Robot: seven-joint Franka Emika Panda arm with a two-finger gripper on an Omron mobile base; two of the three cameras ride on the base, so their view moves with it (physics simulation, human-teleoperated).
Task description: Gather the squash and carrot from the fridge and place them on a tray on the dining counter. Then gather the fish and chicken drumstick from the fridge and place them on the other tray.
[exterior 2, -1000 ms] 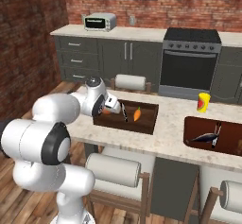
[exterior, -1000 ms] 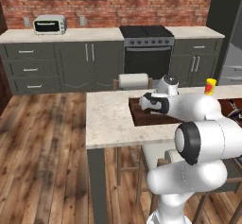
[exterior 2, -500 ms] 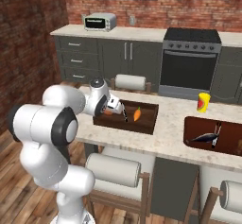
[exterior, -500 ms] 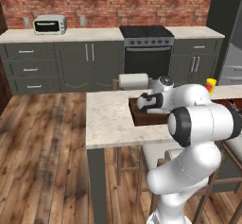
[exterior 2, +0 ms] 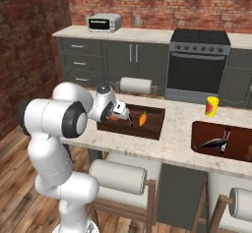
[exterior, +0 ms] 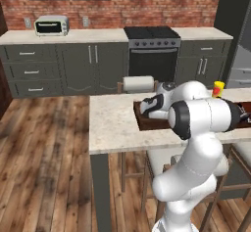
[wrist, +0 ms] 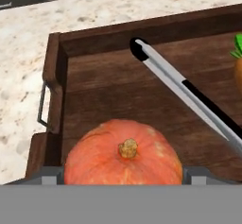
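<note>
The squash point(wrist: 123, 156) sits in the near-left part of the wooden tray point(wrist: 99, 86) on the table point(exterior 2: 182, 133), a round orange thing with no clear long axis; its stubby stem faces up toward the hand camera. It lies right between the fingers of the tool point(exterior 2: 124, 115), whose two tips show at either side of it with the jaws spread wide, released rather than clamped; whether the tips touch the skin cannot be told. The carrot point(exterior 2: 142, 119) lies in the same tray, just to the side of the squash and apart from it, its long axis running roughly along the tray's short side, green top pointing toward the far rim. A long silver and black utensil point(wrist: 189, 95) rests diagonally across the tray floor between them. On the second tray point(exterior 2: 224, 141), well apart to the right, lies the fish point(exterior 2: 214, 142), with a yellow cup point(exterior 2: 211, 106) standing behind it.
</note>
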